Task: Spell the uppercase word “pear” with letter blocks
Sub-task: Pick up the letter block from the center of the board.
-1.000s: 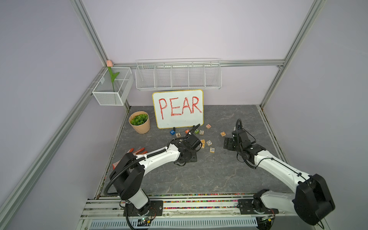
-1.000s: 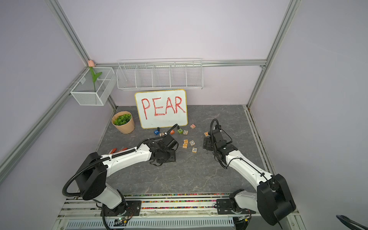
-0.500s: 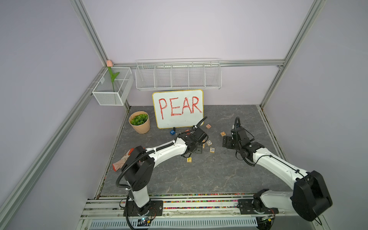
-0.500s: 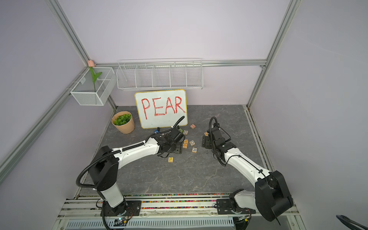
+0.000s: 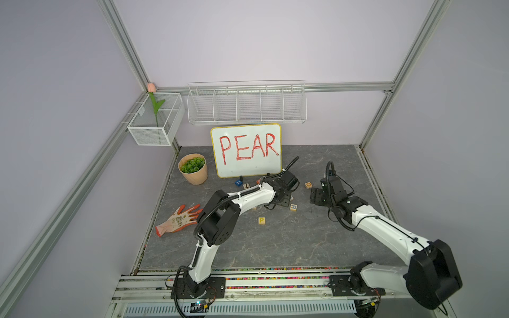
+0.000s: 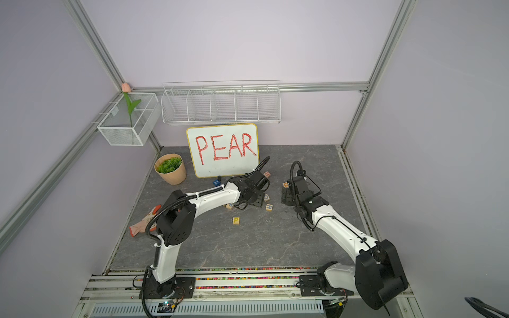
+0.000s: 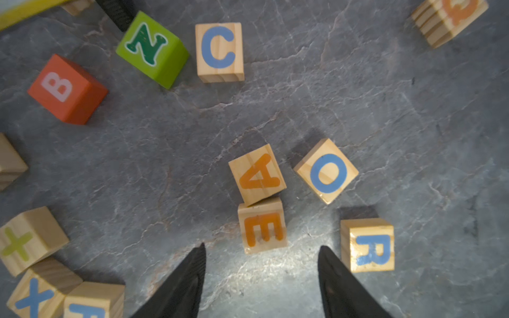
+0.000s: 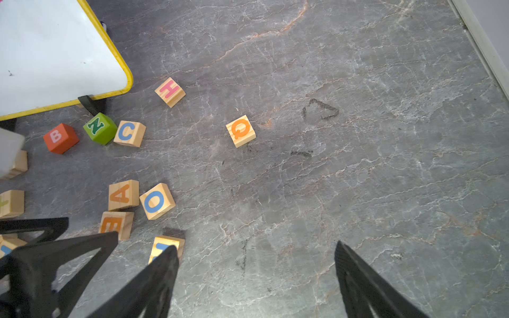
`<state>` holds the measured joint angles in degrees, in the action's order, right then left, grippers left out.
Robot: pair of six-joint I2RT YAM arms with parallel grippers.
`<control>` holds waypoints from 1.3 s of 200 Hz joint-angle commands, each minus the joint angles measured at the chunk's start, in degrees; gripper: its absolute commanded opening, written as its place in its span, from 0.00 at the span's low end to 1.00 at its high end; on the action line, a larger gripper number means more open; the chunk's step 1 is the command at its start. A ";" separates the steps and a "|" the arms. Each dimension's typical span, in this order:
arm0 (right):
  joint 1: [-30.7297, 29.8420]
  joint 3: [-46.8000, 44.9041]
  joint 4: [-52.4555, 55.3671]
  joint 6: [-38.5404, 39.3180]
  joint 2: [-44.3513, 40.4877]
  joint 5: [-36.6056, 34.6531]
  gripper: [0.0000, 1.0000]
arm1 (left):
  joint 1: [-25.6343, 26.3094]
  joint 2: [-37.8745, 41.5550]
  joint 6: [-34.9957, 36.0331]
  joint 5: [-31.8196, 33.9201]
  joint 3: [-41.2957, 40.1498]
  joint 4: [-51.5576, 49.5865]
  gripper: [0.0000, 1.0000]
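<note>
The left hand [image 7: 262, 247] has swung away from the P block [image 5: 261, 220]; open (empty), we should straddle the E block [image 7: 263, 232] just ahead squarely, sparing the abutting A block [image 7: 257, 174].

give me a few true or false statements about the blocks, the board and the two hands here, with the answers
1. The P block lies by itself, touching no other block. True.
2. The A block rests against the E block. True.
3. The left hand is shut on the E block. False: its jaws stand apart and grip nothing.
4. The whiteboard reads PEAR in blue. False: the letters are red.
5. The right hand holds the Q block. False: it is open and empty, and the Q block lies apart from it.
</note>
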<state>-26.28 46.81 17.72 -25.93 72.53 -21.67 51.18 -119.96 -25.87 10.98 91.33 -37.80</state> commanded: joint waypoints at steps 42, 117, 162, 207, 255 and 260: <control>0.40 -1.00 0.87 -0.43 -1.44 -1.23 0.90 | 0.15 -2.37 -3.98 -1.49 2.00 -1.10 0.59; 0.37 -2.24 1.05 -0.87 -2.95 -1.62 0.91 | 0.13 -6.54 -7.29 -0.19 4.55 -1.61 0.52; 0.40 -2.95 1.23 -1.05 -3.70 -2.06 0.91 | 0.13 -6.62 -8.83 0.95 3.52 -3.11 0.37; 0.43 -3.63 0.74 -1.13 -3.98 -2.12 0.91 | 0.23 -1.17 -10.13 1.32 -3.25 -2.81 0.28; 0.40 -4.12 0.04 -1.14 -4.07 -1.51 0.91 | 0.54 5.92 -13.24 0.35 -11.28 -3.42 0.27; 0.43 -4.24 -0.01 -1.14 -4.07 -1.44 0.91 | 0.58 6.46 -13.54 -0.08 -12.11 -3.27 0.27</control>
<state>-26.28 43.99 18.57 -26.37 69.63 -22.92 51.22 -116.99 -36.73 11.68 82.30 -38.98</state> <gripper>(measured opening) 0.909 0.299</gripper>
